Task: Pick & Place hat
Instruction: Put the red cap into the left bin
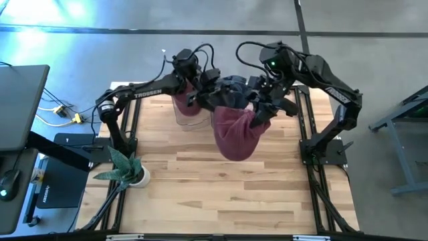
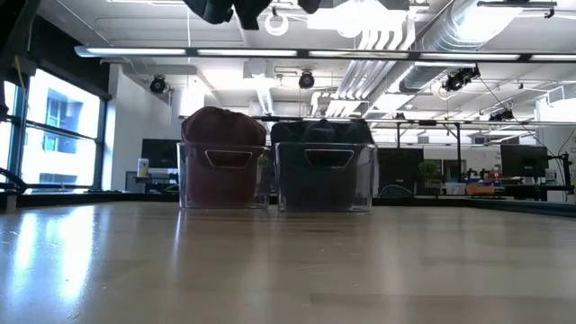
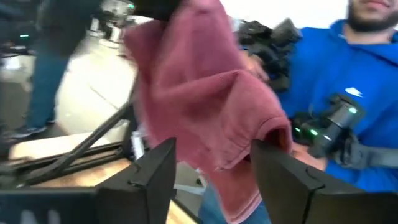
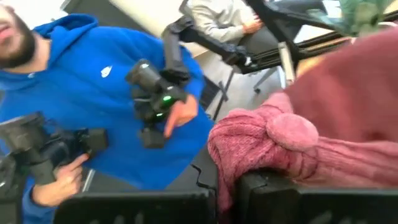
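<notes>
Maroon hat (image 1: 237,130) hangs above the tabletop (image 1: 221,194), right gripper (image 1: 262,115) jaws clamped on it; left gripper (image 1: 212,97) at nine o'clock, jaws parted.

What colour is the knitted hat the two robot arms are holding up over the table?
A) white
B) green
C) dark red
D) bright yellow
C: the hat hanging over the table between the left gripper and the right gripper is dark red; the right wrist view shows its ribbed knit pinched in shut fingers.
</notes>
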You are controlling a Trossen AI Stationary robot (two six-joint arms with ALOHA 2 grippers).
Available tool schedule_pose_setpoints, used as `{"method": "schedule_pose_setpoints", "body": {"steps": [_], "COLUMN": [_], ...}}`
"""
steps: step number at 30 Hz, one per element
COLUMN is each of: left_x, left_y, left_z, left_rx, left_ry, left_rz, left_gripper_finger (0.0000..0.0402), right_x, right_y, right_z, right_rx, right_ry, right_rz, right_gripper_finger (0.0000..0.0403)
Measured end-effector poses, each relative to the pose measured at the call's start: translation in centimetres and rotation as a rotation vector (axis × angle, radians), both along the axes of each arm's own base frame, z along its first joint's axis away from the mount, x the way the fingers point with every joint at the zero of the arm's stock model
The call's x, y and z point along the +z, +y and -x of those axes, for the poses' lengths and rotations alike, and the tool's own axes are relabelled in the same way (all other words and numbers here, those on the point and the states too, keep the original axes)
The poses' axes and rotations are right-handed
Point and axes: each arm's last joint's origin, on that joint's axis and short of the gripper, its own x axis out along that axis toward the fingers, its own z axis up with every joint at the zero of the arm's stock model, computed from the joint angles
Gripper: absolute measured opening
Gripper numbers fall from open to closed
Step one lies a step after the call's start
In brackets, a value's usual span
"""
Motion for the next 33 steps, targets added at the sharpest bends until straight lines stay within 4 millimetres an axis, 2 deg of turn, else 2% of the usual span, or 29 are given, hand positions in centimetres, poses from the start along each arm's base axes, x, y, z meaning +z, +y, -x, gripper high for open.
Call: {"method": "schedule_pose_setpoints", "body": {"steps": [5, 8, 13, 19, 23, 26, 29, 33], "left_x": [-0.5, -0.5, -0.2, 0.7, -0.3, 0.6, 1.4, 2.4], "left_y": [2.5, 2.9, 3.2, 0.2, -1.4, -3.2, -4.5, -4.9], "left_z": [0.7, 0.8, 0.8, -0.8, -3.0, -4.0, -4.1, -3.7], "left_rx": [0.102, 0.134, 0.23, 0.18, 0.017, -0.132, -0.289, -0.315], "left_ry": [0.003, -0.03, -0.111, -0.146, -0.037, -0.033, 0.024, -0.033], "left_rz": [0.0, -0.023, -0.045, -0.028, 0.007, -0.021, -0.053, -0.092], "left_gripper_finger": [0.0242, 0.0259, 0.0264, 0.0264, 0.0264, 0.0264, 0.0264, 0.0264], "right_x": [0.1, 0.0, -0.1, -0.2, -0.1, -0.1, -0.1, -0.2], "right_y": [0.6, 0.6, 0.5, 0.1, 0.1, 0.1, 0.1, 0.2], "right_z": [-0.1, -0.1, -0.1, -1.1, -1.3, -1.2, -1.2, -1.0], "right_rx": [0.044, 0.044, 0.032, 0.027, 0.039, 0.035, 0.024, 0.014], "right_ry": [-0.008, 0.004, 0.006, -0.053, -0.066, -0.067, -0.057, -0.026], "right_rz": [-0.016, -0.024, -0.011, 0.017, 0.013, 0.015, 0.016, 0.009], "right_gripper_finger": [0.0007, 0.0003, 0.0008, 0.0005, 0.0005, 0.0009, 0.0007, 0.0003]}}
